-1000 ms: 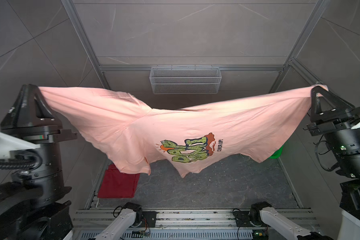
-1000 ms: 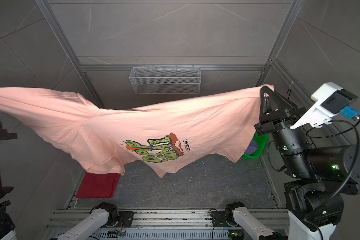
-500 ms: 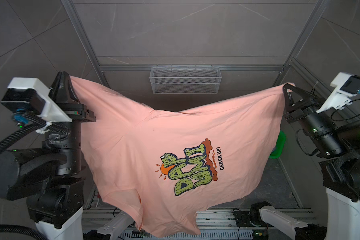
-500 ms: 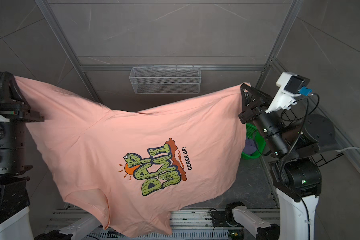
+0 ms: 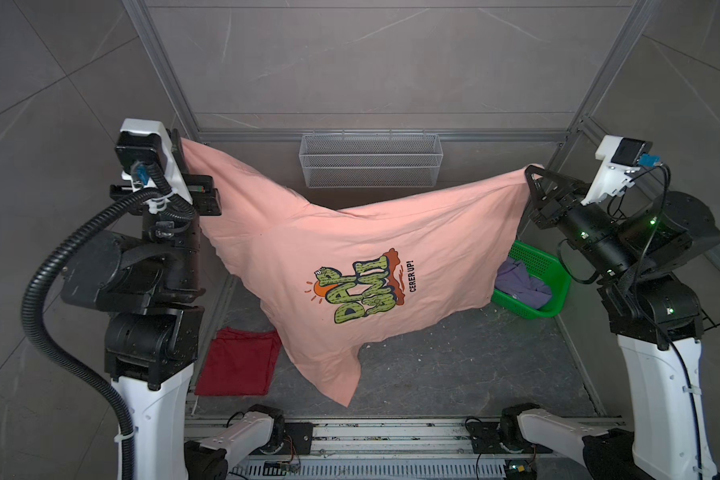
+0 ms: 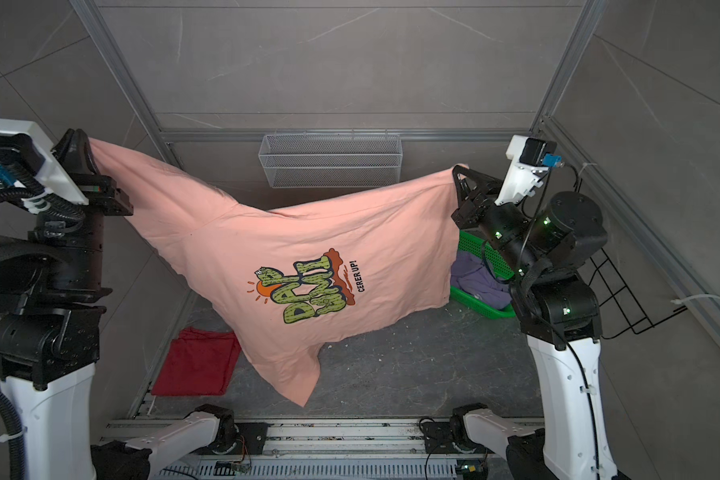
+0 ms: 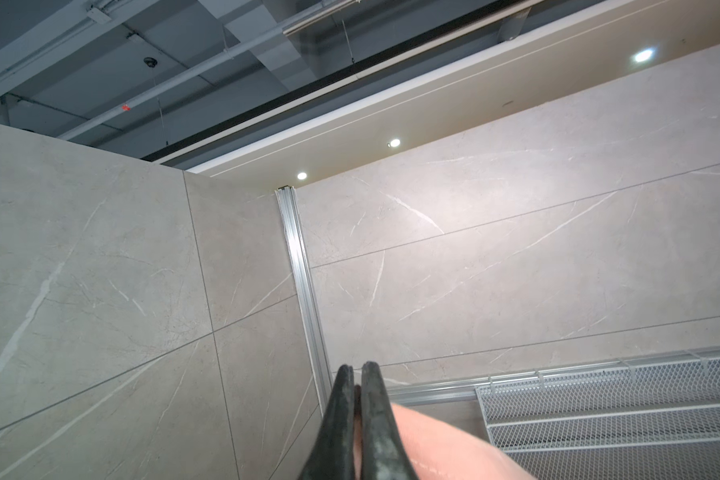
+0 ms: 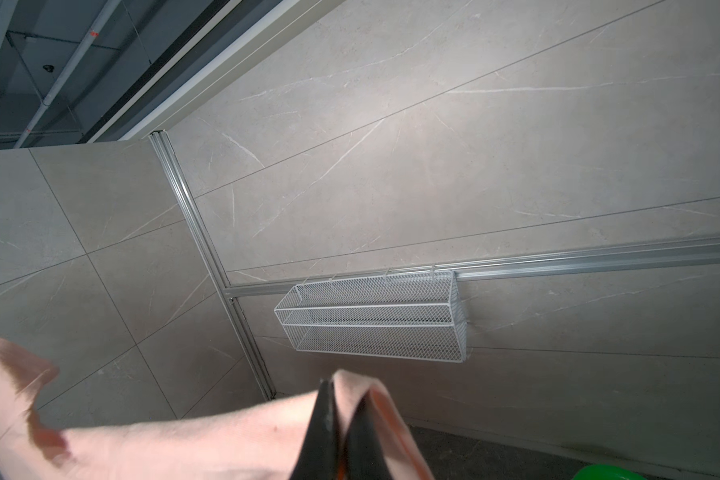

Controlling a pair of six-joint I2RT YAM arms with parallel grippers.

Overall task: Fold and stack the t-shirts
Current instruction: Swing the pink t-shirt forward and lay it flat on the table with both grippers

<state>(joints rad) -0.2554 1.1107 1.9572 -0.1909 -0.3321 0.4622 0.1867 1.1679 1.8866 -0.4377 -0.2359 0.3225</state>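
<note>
1. In both top views I find the peach-orange t-shirt (image 5: 350, 249) strung in the air between the two arms. Its yellow-green graffiti print (image 5: 358, 296) faces the camera at centre frame, and one loose corner hangs lowest, toward the lower middle.
2. The left gripper (image 5: 180, 143), at upper left, has its jaws pressed together on one end of that shirt. The right gripper (image 5: 532, 173), at the right, pinches the opposite end.
3. The dark red t-shirt (image 5: 238, 361) lies flat on the table (image 5: 454, 365) at lower left, its right edge just beside the hanging cloth.
4. The lavender-purple t-shirt (image 5: 520, 282) sits crumpled in the green perforated basket (image 5: 555, 286) at the right, partly covered by the peach shirt's edge.
5. A white wire basket (image 5: 371, 160) hangs on the back wall, upper centre.
6. Left wrist view: the left gripper (image 7: 356, 370), at lower centre, shows its jaws all but touching, and peach cloth emerges just beside them.
7. Right wrist view: the right gripper (image 8: 341, 386), at lower centre, is clamped over a fold of peach cloth, which trails off to the lower left.
</note>
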